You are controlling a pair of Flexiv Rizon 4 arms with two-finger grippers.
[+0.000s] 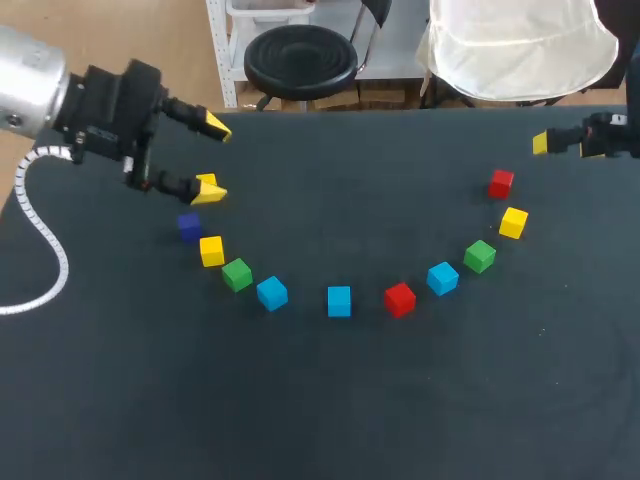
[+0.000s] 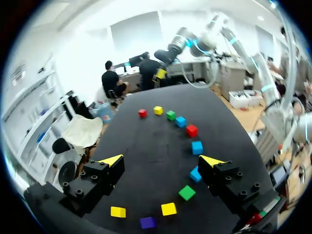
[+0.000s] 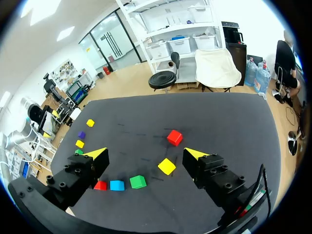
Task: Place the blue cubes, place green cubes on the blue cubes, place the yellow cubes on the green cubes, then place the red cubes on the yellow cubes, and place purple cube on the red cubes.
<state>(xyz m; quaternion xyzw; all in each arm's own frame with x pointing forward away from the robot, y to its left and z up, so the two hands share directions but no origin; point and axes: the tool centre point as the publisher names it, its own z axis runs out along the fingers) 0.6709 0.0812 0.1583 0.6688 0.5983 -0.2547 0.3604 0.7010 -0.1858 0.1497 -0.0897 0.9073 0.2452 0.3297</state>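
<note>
We are holding our left gripper (image 1: 208, 158) with its fingers spread wide and nothing between them, hovering over the far left part of the table (image 1: 330, 400). A yellow cube (image 1: 205, 180) is lying just beside its nearer fingertip, partly covered by that tip. From there the cubes are running in an arc that is curving toward the near side and back out to the far right: a purple cube (image 1: 189, 226), a second yellow cube (image 1: 211, 250), a green cube (image 1: 237, 273), a blue cube (image 1: 271, 292), a middle blue cube (image 1: 339, 300) at the arc's nearest point, a red cube (image 1: 399, 298), a third blue cube (image 1: 443, 277), a second green cube (image 1: 480, 255), a third yellow cube (image 1: 513, 222) and a second red cube (image 1: 501, 183). Each is sitting on the table by itself, not on another cube. Our right gripper (image 1: 565, 146) is hanging at the far right edge, just beyond the second red cube, its fingers likewise apart and gripping nothing.
</note>
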